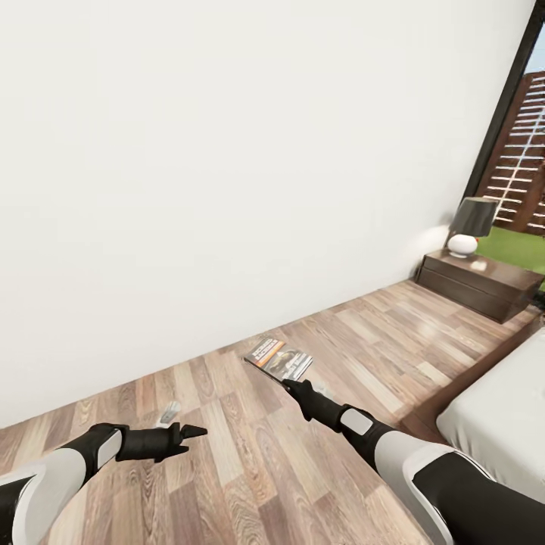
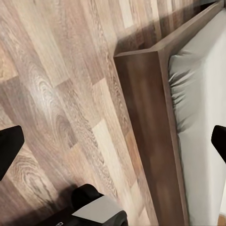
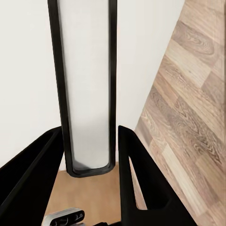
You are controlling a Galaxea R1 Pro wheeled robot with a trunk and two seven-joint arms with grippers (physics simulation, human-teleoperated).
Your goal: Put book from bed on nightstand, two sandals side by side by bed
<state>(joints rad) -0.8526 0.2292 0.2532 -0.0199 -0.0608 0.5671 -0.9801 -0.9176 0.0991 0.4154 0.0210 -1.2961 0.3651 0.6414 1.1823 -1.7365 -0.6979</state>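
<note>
Book [image 1: 278,359] was held above the wood floor [image 1: 227,454] near the wall, right pincer [image 1: 290,384] gripping its edge; left pincer [image 1: 198,431] spread wide; nightstand [image 1: 480,284] beside bed [image 1: 499,416]

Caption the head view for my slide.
Book held in the right gripper above the wood floor near the wall, nightstand with lamp beyond.
</note>
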